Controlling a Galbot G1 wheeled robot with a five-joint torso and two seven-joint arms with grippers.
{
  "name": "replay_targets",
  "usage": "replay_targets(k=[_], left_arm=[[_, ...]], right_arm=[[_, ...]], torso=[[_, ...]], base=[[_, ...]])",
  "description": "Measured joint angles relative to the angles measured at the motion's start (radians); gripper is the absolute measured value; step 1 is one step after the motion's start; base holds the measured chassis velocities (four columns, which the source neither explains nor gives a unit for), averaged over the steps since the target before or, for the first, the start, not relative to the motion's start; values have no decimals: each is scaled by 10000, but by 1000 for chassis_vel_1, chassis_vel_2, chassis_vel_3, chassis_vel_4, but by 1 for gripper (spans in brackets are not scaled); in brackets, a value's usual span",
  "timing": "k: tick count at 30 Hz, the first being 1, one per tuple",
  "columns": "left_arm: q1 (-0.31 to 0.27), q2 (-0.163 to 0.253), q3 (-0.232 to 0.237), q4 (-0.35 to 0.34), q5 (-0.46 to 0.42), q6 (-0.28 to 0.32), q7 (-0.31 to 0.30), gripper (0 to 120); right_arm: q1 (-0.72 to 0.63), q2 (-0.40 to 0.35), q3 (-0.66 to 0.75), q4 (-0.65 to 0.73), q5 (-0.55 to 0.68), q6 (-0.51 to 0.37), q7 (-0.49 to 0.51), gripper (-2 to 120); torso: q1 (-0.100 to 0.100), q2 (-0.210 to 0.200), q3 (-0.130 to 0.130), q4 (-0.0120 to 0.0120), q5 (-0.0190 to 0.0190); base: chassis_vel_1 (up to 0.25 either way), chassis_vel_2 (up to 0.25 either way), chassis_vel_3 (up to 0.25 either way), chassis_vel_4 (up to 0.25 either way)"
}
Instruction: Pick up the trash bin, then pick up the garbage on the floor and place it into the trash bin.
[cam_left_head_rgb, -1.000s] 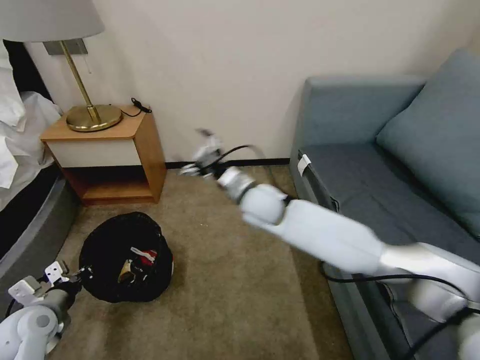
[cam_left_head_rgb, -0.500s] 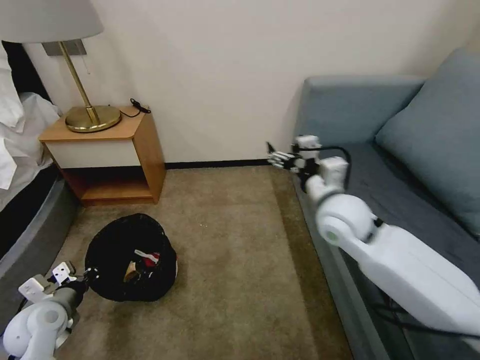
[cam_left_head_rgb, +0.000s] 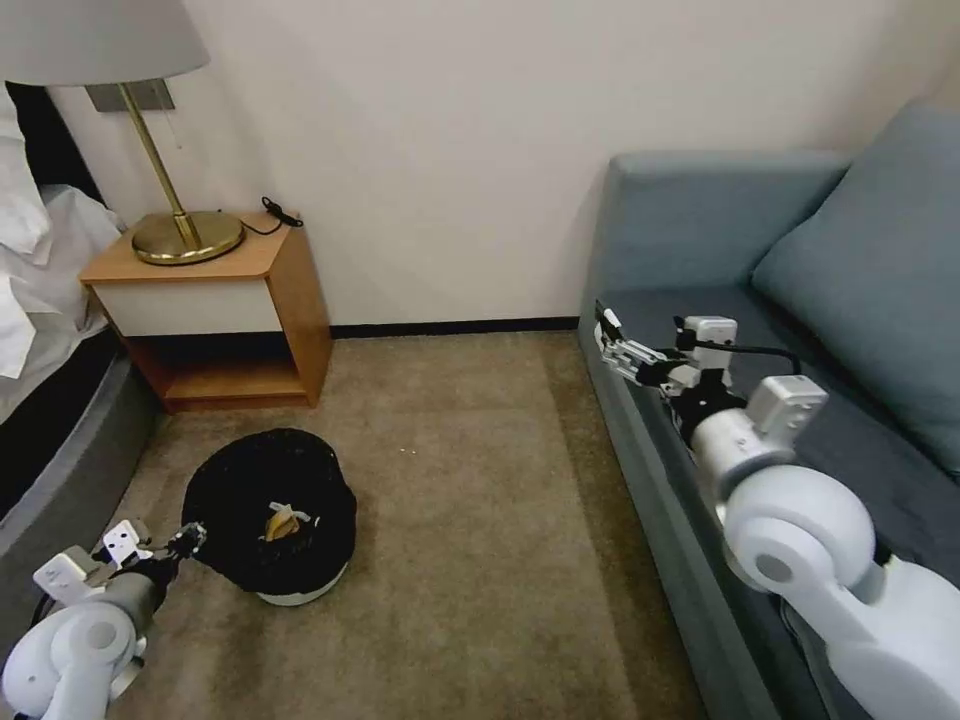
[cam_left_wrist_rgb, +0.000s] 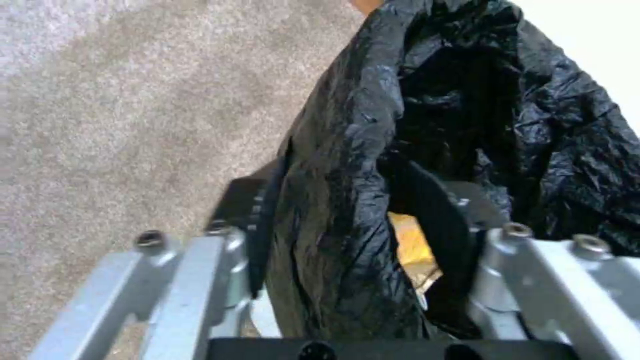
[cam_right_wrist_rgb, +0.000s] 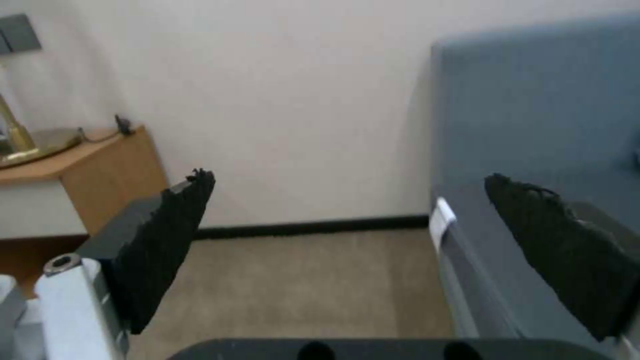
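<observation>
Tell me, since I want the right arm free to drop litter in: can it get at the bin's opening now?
Probably yes. The bin stands on bare carpet with its mouth unobstructed; the left gripper only straddles its near rim. The right gripper, open, is off above the sofa edge.

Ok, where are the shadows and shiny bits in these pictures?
Head view: the trash bin casts a soft shadow on the carpet to its right, and the nightstand's lower shelf is dark. Left wrist view: light glints off the crinkled black bag between the left claw's open fingers. Right wrist view: the open right claw looks dark against the bright wall.
</observation>
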Motion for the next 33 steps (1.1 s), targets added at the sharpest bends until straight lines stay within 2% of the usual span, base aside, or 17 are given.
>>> replay_targets(k=[3, 4, 8, 9, 12, 13, 14, 16, 18, 19, 20, 21, 24, 27, 29, 32, 33], left_arm=[[151, 16, -129, -291, 275, 72, -33, 73], [151, 16, -129, -291, 275, 72, -33, 73], [427, -29, -320, -962, 1443, -205, 633, 90], [427, -29, -320, -962, 1443, -205, 633, 90], [784, -176, -178, -1932, 2780, -1414, 2067, 100], [784, -176, -178, -1932, 2780, -1414, 2067, 100], [866, -249, -16, -2194, 3061, -1706, 2239, 100], [1040, -603, 783, -2910, 4233, -2485, 2396, 100], [1054, -666, 917, -2990, 4469, -2594, 2395, 100], [1133, -949, 1524, -3305, 5443, -3044, 2404, 100], [1182, -1091, 1849, -3459, 5843, -3241, 2378, 100], [1182, -1091, 1849, -3459, 5843, -3241, 2378, 100], [1487, -1497, 2759, -3984, 6769, -3612, 2148, 100], [1694, -1601, 3010, -4198, 7301, -3710, 2136, 100], [2104, -1785, 3259, -4564, 7858, -3719, 2146, 100], [2242, -1837, 3283, -4658, 7987, -3716, 2168, 100], [2580, -1938, 3273, -4843, 8083, -3718, 2301, 100]], right_arm=[[-946, 36, 897, 627, 261, -403, 84, 100], [-946, 36, 897, 627, 261, -403, 84, 100], [-2400, 322, 1890, 1331, 187, -708, 103, 100], [-2400, 322, 1890, 1331, 187, -708, 103, 100], [-3784, 1000, 2644, 1575, -676, -769, -256, 100], [-3784, 1000, 2644, 1575, -676, -769, -256, 100], [-4071, 1190, 2733, 1577, -1065, -770, -385, 100], [-5025, 1913, 2919, 1576, -2684, -724, -915, 100], [-5183, 2046, 2942, 1576, -2925, -709, -1002, 100], [-5757, 2659, 3047, 1566, -3804, -604, -1350, 100], [-6020, 3036, 3087, 1562, -4242, -524, -1532, 100], [-6020, 3036, 3087, 1562, -4242, -524, -1532, 100], [-6655, 3940, 3114, 1544, -5452, -246, -2062, 100], [-6790, 4134, 3141, 1538, -5838, -138, -2240, 100], [-6836, 4295, 3223, 1529, -6197, -40, -2362, 100], [-6824, 4336, 3235, 1525, -6205, -38, -2379, 100], [-6769, 4409, 3260, 1522, -6424, -14, -2475, 100]], torso=[[0, 0, 0, 2, -3], [0, 0, 0, 2, -3], [0, 0, 0, 1, -2], [0, 0, 0, 1, -2], [-1, 1, -1, 1, 5], [-1, 1, -1, 1, 5], [0, 0, 0, 1, 3], [0, 1, 0, 0, 1], [0, 1, 0, 0, 0], [-1, 0, 0, -2, 0], [-1, 1, 0, -1, -2], [-1, 1, 0, -1, -2], [0, 1, 0, -3, -3], [-1, 1, 0, -3, 0], [-1, 1, 0, 1, -2], [-1, 1, 0, 1, 0], [-1, 1, 0, 1, -2]], base=[[0, 0, 0, 0], [0, 0, 0, 0], [0, 0, 0, 0], [0, 0, 0, 0], [0, 0, 0, 0], [0, 0, 0, 0], [0, 0, 0, 0], [0, 0, 0, 0], [0, 0, 0, 0], [0, 0, 0, 0], [0, 0, 0, 0], [0, 0, 0, 0], [0, 0, 0, 0], [0, 0, 0, 0], [0, 0, 0, 0], [0, 0, 0, 0], [0, 0, 0, 0]])
